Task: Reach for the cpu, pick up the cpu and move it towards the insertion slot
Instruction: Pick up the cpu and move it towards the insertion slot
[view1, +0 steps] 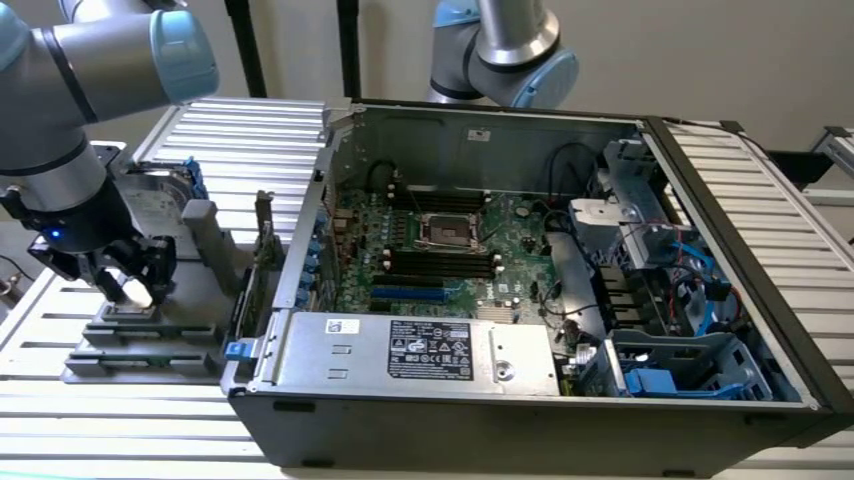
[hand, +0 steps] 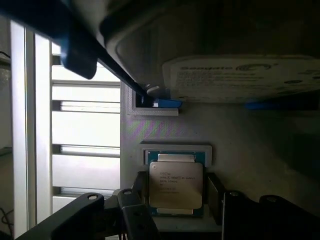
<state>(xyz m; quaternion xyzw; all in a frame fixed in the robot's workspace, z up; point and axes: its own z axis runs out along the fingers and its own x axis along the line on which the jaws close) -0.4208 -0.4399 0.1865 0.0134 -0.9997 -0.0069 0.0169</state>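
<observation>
Your hand is at the exterior view's left, mid-height in the frame. It sits low over the grey fixture on the slatted surface, outside the computer case. The hand is closed on the cpu: fingers are clamped, one on each side of the cpu, so it is gripped. In the wrist view you see the cpu lying flat, silver top up, seated in its pocket in the fixture, right between the fingertips. The hard drive with blue brackets sits near the cpu. The insertion slot is at the centre of the exterior frame, on the green board inside the case, well apart from hand and cpu.
</observation>
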